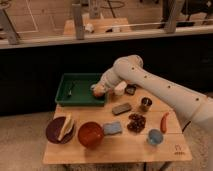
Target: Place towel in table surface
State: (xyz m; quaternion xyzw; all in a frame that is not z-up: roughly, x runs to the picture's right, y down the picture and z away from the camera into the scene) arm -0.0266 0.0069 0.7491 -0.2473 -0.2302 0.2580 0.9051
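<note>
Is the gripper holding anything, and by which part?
Cannot tell. The gripper is shut at the right edge of the green tray; any hold is hidden.

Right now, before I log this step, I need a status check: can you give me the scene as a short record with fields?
gripper: shut, well above the right end of the green tray
cup: pale, just right of the tray, beside the arm
held: cannot tell
table surface: wooden planks; also bears the blue sponge, dark grey block and red bowl
</note>
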